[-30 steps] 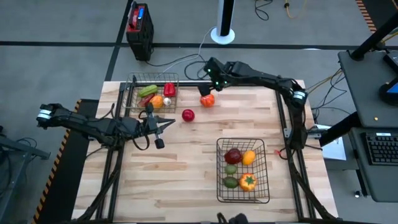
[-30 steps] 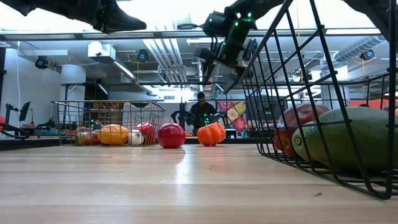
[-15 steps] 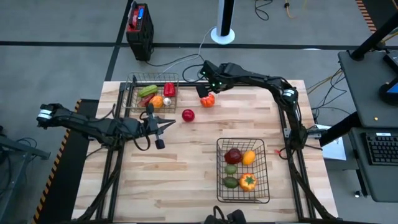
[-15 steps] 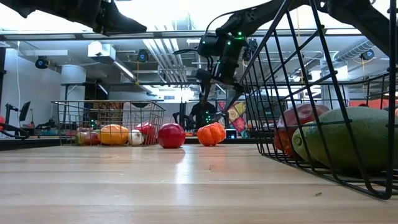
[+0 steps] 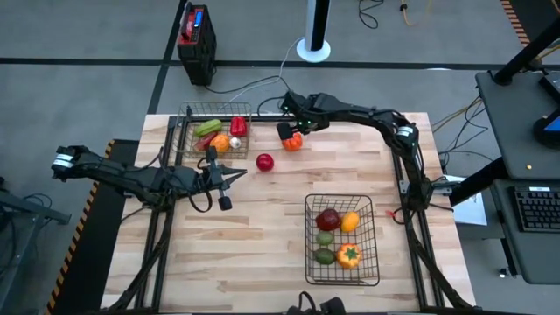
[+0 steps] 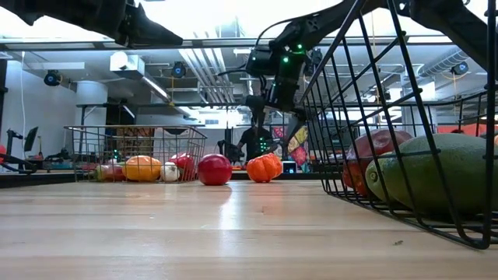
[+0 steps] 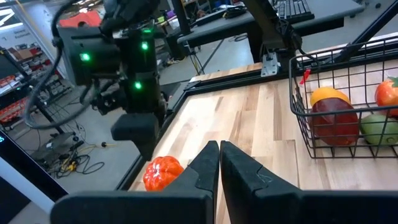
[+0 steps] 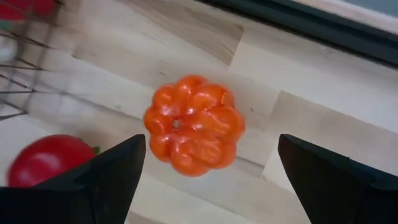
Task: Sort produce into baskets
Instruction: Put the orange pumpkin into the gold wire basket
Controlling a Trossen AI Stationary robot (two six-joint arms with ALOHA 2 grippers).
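Observation:
An orange ribbed fruit point(image 5: 293, 141) rests on the table near the far edge, and a red round fruit point(image 5: 264, 161) lies a little left of it. My right gripper point(image 8: 211, 146) hangs open just above the orange fruit point(image 8: 194, 124), pointing steeply down, one finger on either side and clear of it. In the low view the right gripper point(image 6: 272, 117) is still a little above the fruit point(image 6: 264, 166). My left gripper point(image 5: 233, 178) is shut and holds nothing, level above the table's left half. The smaller basket point(image 5: 187, 131) at the far left and the larger basket point(image 5: 308, 238) at the near right both hold produce.
The red round fruit point(image 8: 46, 160) lies close beside the right gripper's finger. The smaller basket's wire wall point(image 6: 194, 144) stands just left of the two loose fruits. The table's far edge runs right behind the orange fruit. Bare wood lies between the baskets.
My right gripper has come down toward the orange ribbed fruit, rolling a little at the wrist, and has stayed open. The fruit has not moved.

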